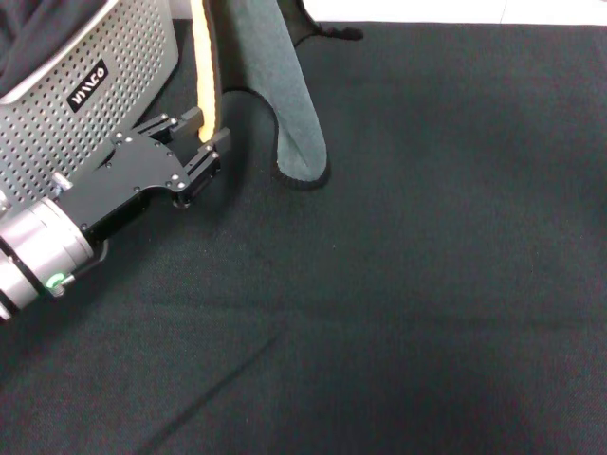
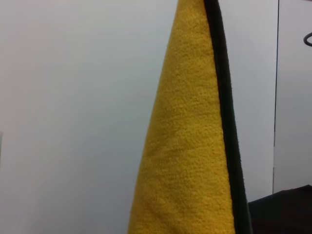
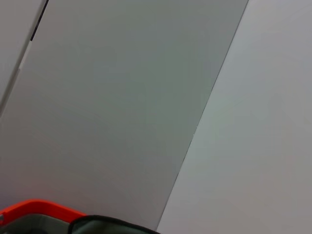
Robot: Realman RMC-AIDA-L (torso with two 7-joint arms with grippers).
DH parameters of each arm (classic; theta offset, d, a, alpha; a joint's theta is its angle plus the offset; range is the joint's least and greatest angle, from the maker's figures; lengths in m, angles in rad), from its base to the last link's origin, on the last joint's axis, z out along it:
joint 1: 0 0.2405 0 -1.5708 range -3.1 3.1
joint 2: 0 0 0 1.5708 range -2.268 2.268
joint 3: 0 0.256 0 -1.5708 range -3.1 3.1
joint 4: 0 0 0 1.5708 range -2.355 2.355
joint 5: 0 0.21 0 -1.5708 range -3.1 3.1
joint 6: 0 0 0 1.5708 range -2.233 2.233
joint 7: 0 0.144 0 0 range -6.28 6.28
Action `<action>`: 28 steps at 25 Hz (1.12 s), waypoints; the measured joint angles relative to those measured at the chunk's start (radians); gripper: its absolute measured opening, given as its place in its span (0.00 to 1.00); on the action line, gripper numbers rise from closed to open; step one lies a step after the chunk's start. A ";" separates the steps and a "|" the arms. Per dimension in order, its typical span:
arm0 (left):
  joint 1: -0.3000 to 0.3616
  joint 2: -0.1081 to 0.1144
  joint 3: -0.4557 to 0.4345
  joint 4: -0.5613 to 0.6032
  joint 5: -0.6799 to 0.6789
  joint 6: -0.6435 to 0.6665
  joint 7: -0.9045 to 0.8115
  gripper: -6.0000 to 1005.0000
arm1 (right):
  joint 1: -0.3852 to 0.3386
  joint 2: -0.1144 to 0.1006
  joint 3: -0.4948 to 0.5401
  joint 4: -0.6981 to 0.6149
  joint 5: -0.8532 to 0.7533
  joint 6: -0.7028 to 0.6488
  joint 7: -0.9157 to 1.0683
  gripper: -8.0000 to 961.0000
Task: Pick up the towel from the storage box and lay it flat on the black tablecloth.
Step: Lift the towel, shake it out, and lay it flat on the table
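Beside the storage box [image 1: 85,104], on my left, the left claw [image 1: 202,152] sits low over the black tablecloth [image 1: 427,284] with its jaws narrowed around the hanging orange-yellow edge of the towel [image 1: 285,104]. Whether they truly pinch that edge or only bracket it, I cannot say for certain from the head view, but the strip passes straight between them.

I see the towel hanging from above the top of the head view in two folds: the thin orange strip at the left claw, and a wider grey-green lobe whose hemmed tip touches the tablecloth just to the right. My left wrist view has pale wall on both sides of the orange face and black hem, which tells me the cloth is right against that camera. The right claw is out of every view; its wrist camera looks at a wall, with a bit of grey-green cloth and an orange rim at the frame edge, so I judge it is what holds the towel up high.

My worry from here is the spread. If the left claw has only a shallow bite, pulling the arms apart could slip the edge free and the towel would drop in a heap. The lobe already touching could also drag and fold under.
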 joint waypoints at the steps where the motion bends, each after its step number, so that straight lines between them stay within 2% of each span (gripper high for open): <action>1: 0.000 0.000 0.000 -0.001 0.000 0.000 0.000 0.42 | 0.000 0.000 0.000 0.000 0.000 0.000 0.000 0.02; 9: 0.000 0.002 -0.007 -0.001 0.000 0.000 -0.007 0.42 | -0.021 0.000 0.002 -0.005 0.009 -0.019 -0.001 0.02; 12: 0.000 0.004 -0.006 0.000 0.000 0.000 -0.007 0.35 | -0.030 0.000 0.006 -0.007 0.015 -0.034 -0.001 0.02; 17: -0.001 0.005 -0.007 0.000 0.000 -0.011 -0.012 0.17 | -0.043 -0.001 0.010 -0.013 0.037 -0.054 -0.004 0.02; 23: -0.002 0.004 -0.005 0.000 0.000 -0.013 -0.030 0.09 | -0.070 0.000 0.011 -0.043 0.037 -0.067 -0.004 0.02; 28: -0.004 0.006 -0.002 0.000 0.000 -0.013 -0.055 0.06 | -0.082 0.000 0.011 -0.046 0.045 -0.081 -0.003 0.02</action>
